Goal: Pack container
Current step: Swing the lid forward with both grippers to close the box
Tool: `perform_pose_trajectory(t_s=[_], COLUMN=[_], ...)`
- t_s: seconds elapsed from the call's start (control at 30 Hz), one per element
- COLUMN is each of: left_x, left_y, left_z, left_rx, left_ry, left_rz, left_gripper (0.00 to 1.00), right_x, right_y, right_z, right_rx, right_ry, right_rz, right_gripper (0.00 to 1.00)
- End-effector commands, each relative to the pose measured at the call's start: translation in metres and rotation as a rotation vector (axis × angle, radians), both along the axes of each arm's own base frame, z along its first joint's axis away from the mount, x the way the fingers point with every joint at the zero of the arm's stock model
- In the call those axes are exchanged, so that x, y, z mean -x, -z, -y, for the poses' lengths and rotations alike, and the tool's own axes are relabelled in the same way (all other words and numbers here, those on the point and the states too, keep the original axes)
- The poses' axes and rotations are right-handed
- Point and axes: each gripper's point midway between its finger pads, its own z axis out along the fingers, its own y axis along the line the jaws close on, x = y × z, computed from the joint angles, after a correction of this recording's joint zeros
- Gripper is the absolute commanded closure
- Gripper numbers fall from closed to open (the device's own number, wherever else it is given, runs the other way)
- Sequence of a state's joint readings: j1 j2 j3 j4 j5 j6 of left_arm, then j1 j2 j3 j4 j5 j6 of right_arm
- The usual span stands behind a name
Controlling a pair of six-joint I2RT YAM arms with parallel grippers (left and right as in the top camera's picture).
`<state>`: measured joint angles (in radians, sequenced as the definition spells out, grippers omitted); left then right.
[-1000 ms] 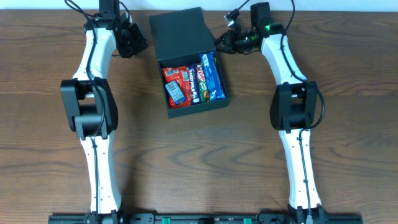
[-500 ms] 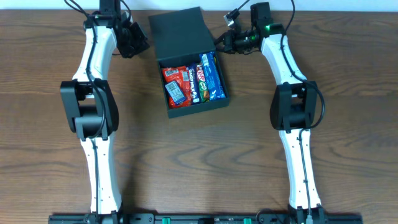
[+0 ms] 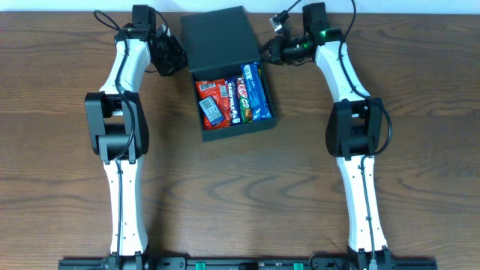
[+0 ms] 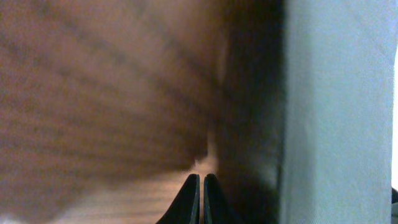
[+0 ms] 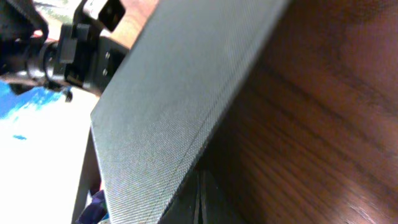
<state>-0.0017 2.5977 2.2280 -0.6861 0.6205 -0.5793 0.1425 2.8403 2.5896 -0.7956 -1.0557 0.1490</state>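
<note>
The black container (image 3: 238, 130) sits at the table's far middle, holding several snack packets (image 3: 229, 99). Its hinged lid (image 3: 217, 36) stands raised behind them. My left gripper (image 3: 178, 58) is shut and empty beside the lid's left edge. In the left wrist view the shut fingertips (image 4: 200, 185) hover over the wood, with the lid's grey face (image 4: 336, 112) to their right. My right gripper (image 3: 264, 52) is shut at the lid's right edge. In the right wrist view its tips (image 5: 200, 194) lie tucked under the tilted lid (image 5: 174, 112).
Brown wooden table (image 3: 240, 195) extends all round the box. Both arms reach from the near edge to the far side, one on each side of the container. The left arm's wrist (image 5: 81, 43) shows beyond the lid in the right wrist view.
My left arm has swung right, bringing its shut gripper closer to the lid's left edge. The right arm and the container have not moved.
</note>
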Motion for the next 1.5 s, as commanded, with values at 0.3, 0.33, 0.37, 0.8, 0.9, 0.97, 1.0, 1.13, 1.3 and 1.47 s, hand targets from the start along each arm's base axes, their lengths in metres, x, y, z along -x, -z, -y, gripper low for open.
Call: perform_pose_trajectory(t_s=[0.3, 0.33, 0.37, 0.8, 0.9, 0.97, 1.0, 1.13, 1.3, 1.47], left_x=[-0.028, -0.029, -0.029, -0.019, -0.014, -0.011, -0.01, 0.0, 0.02, 0.046], left_y=[-0.06, -0.064, -0.068, -0.152, -0.175, -0.189, -0.194, -0.212, -0.234, -0.252], left_z=[0.035, 0.034, 0.033, 0.039, 0.041, 0.042, 0.042, 0.043, 0.043, 0.041], left_rx=[0.205, 0.201, 0.2, 0.176, 0.168, 0.164, 0.159, 0.129, 0.09, 0.033], left_ry=[0.227, 0.237, 0.251, 0.411, 0.452, 0.472, 0.477, 0.514, 0.567, 0.634], left_rz=[0.336, 0.351, 0.368, 0.619, 0.686, 0.72, 0.732, 0.771, 0.8, 0.814], left_gripper=[0.94, 0.95, 0.94, 0.94, 0.94, 0.94, 0.95, 0.94, 0.94, 0.94], right_x=[0.02, 0.019, 0.018, 0.02, 0.022, 0.023, 0.024, 0.029, 0.038, 0.051], right_y=[-0.057, -0.061, -0.065, -0.136, -0.149, -0.159, -0.162, -0.187, -0.22, -0.242], right_z=[-0.006, -0.002, 0.001, 0.011, 0.011, 0.011, 0.011, 0.011, 0.012, 0.011], right_rx=[-0.308, -0.312, -0.316, -0.355, -0.355, -0.354, -0.354, -0.353, -0.352, -0.353], right_ry=[-0.199, -0.195, -0.193, -0.228, -0.232, -0.235, -0.236, -0.243, -0.252, -0.255], right_rz=[0.127, 0.135, 0.141, 0.3, 0.324, 0.342, 0.348, 0.393, 0.443, 0.436], right_gripper=[0.98, 0.98, 0.98, 0.98, 0.98, 0.98, 0.98, 0.98, 0.98, 0.98])
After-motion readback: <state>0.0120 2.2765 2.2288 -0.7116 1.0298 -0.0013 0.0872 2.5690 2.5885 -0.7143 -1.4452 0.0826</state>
